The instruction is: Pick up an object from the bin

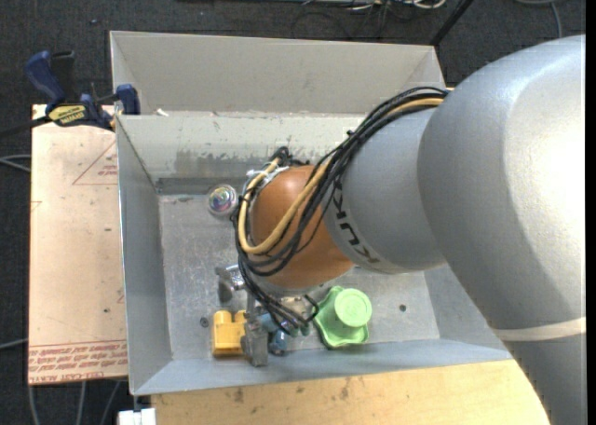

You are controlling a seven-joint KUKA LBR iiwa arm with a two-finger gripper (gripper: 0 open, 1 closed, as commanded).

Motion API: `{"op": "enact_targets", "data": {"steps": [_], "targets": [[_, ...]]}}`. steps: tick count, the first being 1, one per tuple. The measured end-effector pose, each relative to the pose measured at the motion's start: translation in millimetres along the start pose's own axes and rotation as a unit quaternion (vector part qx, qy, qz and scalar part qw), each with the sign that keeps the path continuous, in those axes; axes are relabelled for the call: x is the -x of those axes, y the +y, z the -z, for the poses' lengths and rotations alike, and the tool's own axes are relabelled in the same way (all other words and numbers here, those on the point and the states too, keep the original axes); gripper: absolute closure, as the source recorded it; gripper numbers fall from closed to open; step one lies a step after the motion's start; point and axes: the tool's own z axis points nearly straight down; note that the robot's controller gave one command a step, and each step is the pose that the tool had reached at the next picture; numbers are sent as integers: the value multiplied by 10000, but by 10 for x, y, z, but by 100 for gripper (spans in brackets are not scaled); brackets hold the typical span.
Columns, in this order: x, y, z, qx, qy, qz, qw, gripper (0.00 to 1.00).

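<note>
Down by the front wall of the bin (140,246), my hand (259,335) hung with a yellow block (226,332) just beside it and a green cap (343,318) near its other side; how wide it stood I could not tell, so centring over the block seemed wise.

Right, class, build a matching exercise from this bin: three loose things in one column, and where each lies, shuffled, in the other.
Things:
1. yellow block
2. green round piece
3. small shiny ball

Places:
A. near the back wall of the bin
B. at the front, just to the view's right of the gripper
C. at the front, just to the view's left of the gripper

Pairs: 1-C, 2-B, 3-A.
</note>
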Motion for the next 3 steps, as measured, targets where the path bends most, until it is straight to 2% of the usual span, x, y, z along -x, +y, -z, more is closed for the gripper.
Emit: {"op": "enact_targets", "data": {"steps": [1, 2, 3], "targets": [[-45, 14, -11, 5, 87, 7, 10000, 100], [441, -300, -7, 6, 56, -19, 10000, 100], [965, -244, 204, -2, 37, -99, 9999, 100]]}}
